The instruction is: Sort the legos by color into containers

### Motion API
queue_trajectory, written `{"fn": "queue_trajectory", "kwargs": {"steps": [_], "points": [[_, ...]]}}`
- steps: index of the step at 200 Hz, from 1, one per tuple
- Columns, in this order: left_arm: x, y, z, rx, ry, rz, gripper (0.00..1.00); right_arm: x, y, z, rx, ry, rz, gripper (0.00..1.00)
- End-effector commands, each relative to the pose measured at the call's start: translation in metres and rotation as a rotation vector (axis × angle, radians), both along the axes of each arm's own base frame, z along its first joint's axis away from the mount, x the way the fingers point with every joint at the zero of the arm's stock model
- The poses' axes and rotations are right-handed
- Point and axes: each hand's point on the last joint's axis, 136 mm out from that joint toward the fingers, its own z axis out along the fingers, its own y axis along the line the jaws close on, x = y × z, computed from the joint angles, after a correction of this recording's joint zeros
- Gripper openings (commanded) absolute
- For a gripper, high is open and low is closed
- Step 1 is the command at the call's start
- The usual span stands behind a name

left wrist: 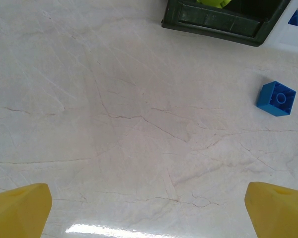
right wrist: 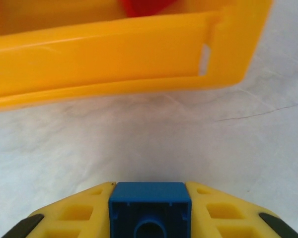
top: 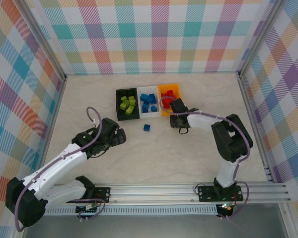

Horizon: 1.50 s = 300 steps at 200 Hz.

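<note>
My right gripper (right wrist: 150, 210) is shut on a blue lego (right wrist: 150, 198), its yellow fingers (right wrist: 79, 213) pressed to both sides, just above the table in front of the orange-yellow container (right wrist: 114, 59). From above, that gripper (top: 182, 128) sits just below the same container (top: 176, 88). A second blue lego (top: 147, 128) lies loose on the table below the white container (top: 138, 103). My left gripper (top: 120, 136) is open with nothing between its fingers, left of that lego (left wrist: 276, 98). Green legos (top: 128, 105) fill the black container (top: 118, 106), blue legos (top: 149, 102) the white, red legos (top: 168, 104) the orange-yellow.
The three containers stand side by side at the table's middle back. The black container's (left wrist: 223, 22) near wall is ahead of my left gripper (left wrist: 149, 213). Checked walls enclose the table on three sides, and a metal rail (top: 188, 191) runs along the near edge.
</note>
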Motion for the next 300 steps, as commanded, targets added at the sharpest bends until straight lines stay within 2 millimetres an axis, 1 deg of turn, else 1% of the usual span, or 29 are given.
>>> {"fn": "queue_trajectory", "kwargs": {"steps": [1,14,33,59,63,77,96,105,112,121,131,146,158,167,183,207,226,241,258,268,300], "points": [[0.000,0.005,0.001,-0.012,-0.010,0.026,1.00,0.002,0.041,0.063,0.080,-0.144,0.127,0.32],[-0.001,0.006,0.001,-0.011,-0.010,0.030,1.00,0.007,0.062,0.081,0.129,-0.166,0.156,0.33],[-0.002,0.006,0.002,-0.018,-0.012,0.029,1.00,0.024,0.085,0.092,0.203,-0.170,0.146,0.35],[-0.006,0.009,0.005,-0.018,-0.014,0.026,1.00,0.055,0.110,0.093,0.224,-0.169,0.139,0.35],[-0.007,0.009,0.006,-0.018,-0.015,0.025,1.00,0.060,0.113,0.090,0.222,-0.168,0.137,0.36],[-0.009,0.010,0.007,-0.017,-0.014,0.024,1.00,0.076,0.121,0.086,0.212,-0.171,0.129,0.38],[-0.011,0.013,0.008,-0.012,-0.017,0.024,1.00,0.092,0.130,0.080,0.197,-0.165,0.116,0.40],[-0.011,0.013,0.010,-0.014,-0.022,0.022,1.00,0.098,0.134,0.080,0.195,-0.167,0.113,0.46],[-0.011,0.014,0.011,-0.011,-0.027,0.022,1.00,0.102,0.136,0.080,0.196,-0.171,0.114,0.54],[-0.011,0.015,0.012,-0.006,-0.029,0.022,1.00,0.105,0.139,0.087,0.202,-0.181,0.115,0.65],[-0.011,0.016,0.013,-0.002,-0.032,0.021,1.00,0.105,0.141,0.098,0.210,-0.196,0.121,0.71],[-0.011,0.016,0.015,-0.003,-0.041,0.022,1.00,0.099,0.142,0.117,0.224,-0.228,0.139,0.76],[-0.011,0.017,0.017,-0.004,-0.051,0.024,1.00,0.087,0.141,0.125,0.219,-0.237,0.153,0.79],[-0.011,0.018,0.019,-0.005,-0.058,0.026,1.00,0.074,0.139,0.125,0.220,-0.228,0.163,0.81],[-0.012,0.020,0.022,-0.005,-0.071,0.031,1.00,0.045,0.138,0.115,0.217,-0.187,0.180,0.82],[-0.013,0.022,0.026,-0.014,-0.088,0.030,1.00,0.003,0.132,0.082,0.182,-0.115,0.191,0.84],[-0.013,0.022,0.027,-0.011,-0.086,0.028,1.00,-0.020,0.134,0.058,0.170,-0.067,0.203,0.84],[-0.014,0.022,0.026,-0.010,-0.081,0.028,1.00,-0.029,0.139,0.038,0.149,-0.032,0.215,0.85],[-0.015,0.023,0.025,-0.009,-0.080,0.028,1.00,-0.034,0.144,0.019,0.137,0.002,0.209,0.85],[-0.016,0.023,0.024,-0.010,-0.079,0.027,1.00,-0.035,0.148,0.012,0.129,0.007,0.213,0.85],[-0.017,0.024,0.021,-0.004,-0.072,0.028,1.00,-0.025,0.155,-0.002,0.066,0.002,0.211,0.83]]}}
